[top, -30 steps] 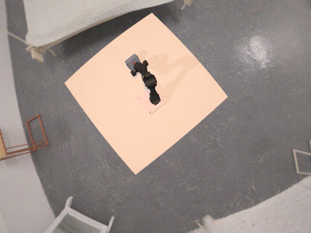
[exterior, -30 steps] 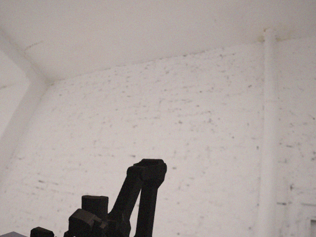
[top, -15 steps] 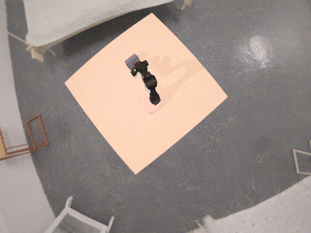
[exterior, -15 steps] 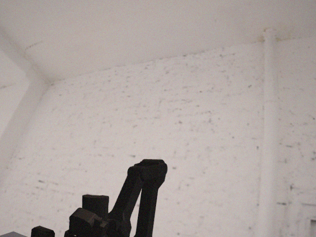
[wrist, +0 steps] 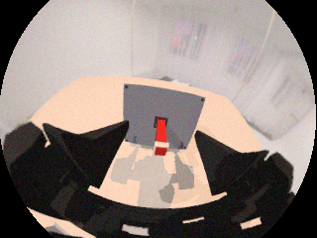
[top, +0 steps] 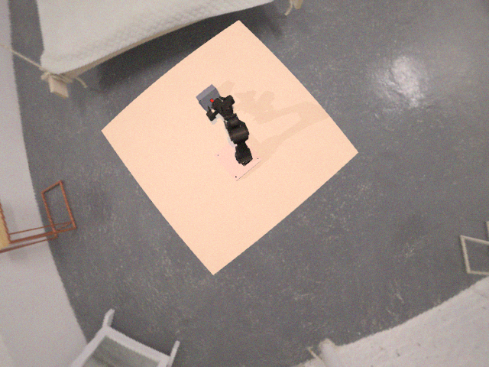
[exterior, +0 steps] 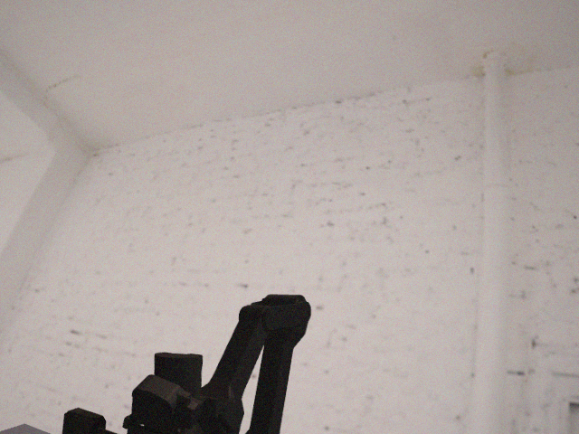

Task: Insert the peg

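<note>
The grey sloped panel (top: 204, 95) (wrist: 141, 106) stands in front of the arm. Its dark square hole (wrist: 156, 122) shows in the wrist view at the far end of the red peg (wrist: 160, 133). The peg has flat sides and a pale band near its outer end. Its far end is at the hole and its outer part sticks out toward the wrist camera; how deep it sits is hidden. In the top view the peg (top: 212, 100) is only a small red spot. My gripper (wrist: 162, 129) is open, with one finger on each side of the peg and a gap on both sides.
The pale table top (top: 189, 189) carries the arm's pinkish base plate (top: 233, 167). The arm (top: 238, 132) (exterior: 229, 373) reaches from the base toward the panel. The exterior view shows mostly wall, with a corner of the panel (exterior: 23, 429) at its lower left.
</note>
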Controlling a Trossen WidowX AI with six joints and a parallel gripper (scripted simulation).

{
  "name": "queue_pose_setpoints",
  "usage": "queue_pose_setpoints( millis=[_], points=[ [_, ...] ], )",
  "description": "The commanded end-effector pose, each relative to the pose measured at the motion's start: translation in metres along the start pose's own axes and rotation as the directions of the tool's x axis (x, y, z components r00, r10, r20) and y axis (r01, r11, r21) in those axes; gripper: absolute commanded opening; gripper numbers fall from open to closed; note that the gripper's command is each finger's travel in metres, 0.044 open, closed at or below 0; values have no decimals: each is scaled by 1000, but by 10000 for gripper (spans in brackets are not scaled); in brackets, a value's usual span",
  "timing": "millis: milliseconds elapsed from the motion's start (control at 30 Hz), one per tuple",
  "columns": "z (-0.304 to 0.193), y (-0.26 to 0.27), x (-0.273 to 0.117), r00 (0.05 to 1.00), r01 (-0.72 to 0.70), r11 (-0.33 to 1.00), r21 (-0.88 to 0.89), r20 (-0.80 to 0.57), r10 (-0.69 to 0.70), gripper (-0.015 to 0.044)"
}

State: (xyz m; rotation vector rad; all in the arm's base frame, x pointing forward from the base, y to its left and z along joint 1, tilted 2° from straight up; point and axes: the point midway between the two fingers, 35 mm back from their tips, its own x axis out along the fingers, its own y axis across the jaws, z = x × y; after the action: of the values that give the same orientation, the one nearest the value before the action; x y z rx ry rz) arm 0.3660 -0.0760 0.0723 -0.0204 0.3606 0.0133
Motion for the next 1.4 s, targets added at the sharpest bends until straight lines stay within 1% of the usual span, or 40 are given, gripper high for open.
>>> queue_pose_setpoints(
  millis=[0,1367],
  points=[
    [-1,0,-4,1000,-2,1000,-3,-4,2,440],
    [5,-4,-37,1000,0,1000,-1,-4,0,440]
  ],
)
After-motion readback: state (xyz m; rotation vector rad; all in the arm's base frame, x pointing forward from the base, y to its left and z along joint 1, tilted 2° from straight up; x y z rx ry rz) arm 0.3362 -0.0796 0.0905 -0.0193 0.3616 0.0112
